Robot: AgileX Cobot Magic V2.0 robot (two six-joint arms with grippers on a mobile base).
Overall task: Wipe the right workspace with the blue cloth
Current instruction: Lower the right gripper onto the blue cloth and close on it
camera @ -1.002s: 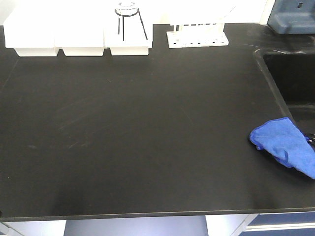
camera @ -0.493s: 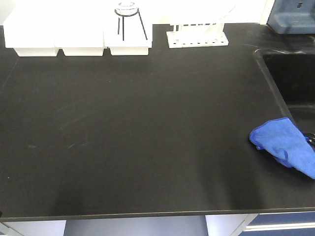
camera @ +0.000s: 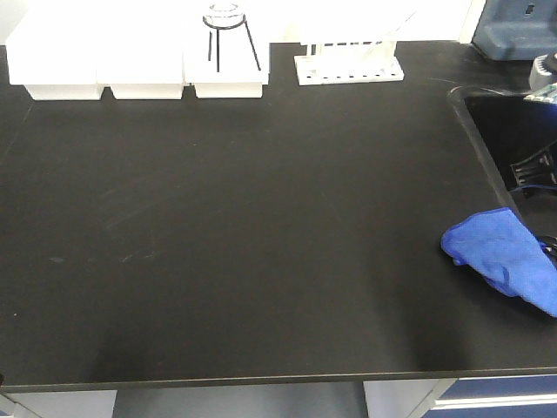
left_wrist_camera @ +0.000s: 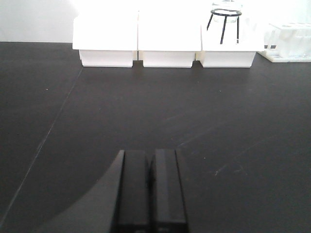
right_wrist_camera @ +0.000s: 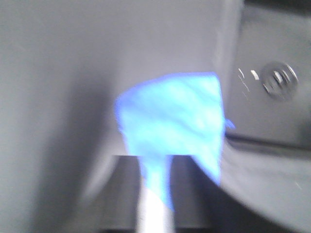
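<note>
Lying on the counter beside the sink, the blue cloth looks soft and light, best pinched at a raised fold; left gripper clenched empty, right gripper blurred, cannot tell.

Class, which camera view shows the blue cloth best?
The front view: the blue cloth is sharp, crumpled on the counter beside the sink. The right wrist view shows it close but blurred; the left wrist view misses it.
</note>
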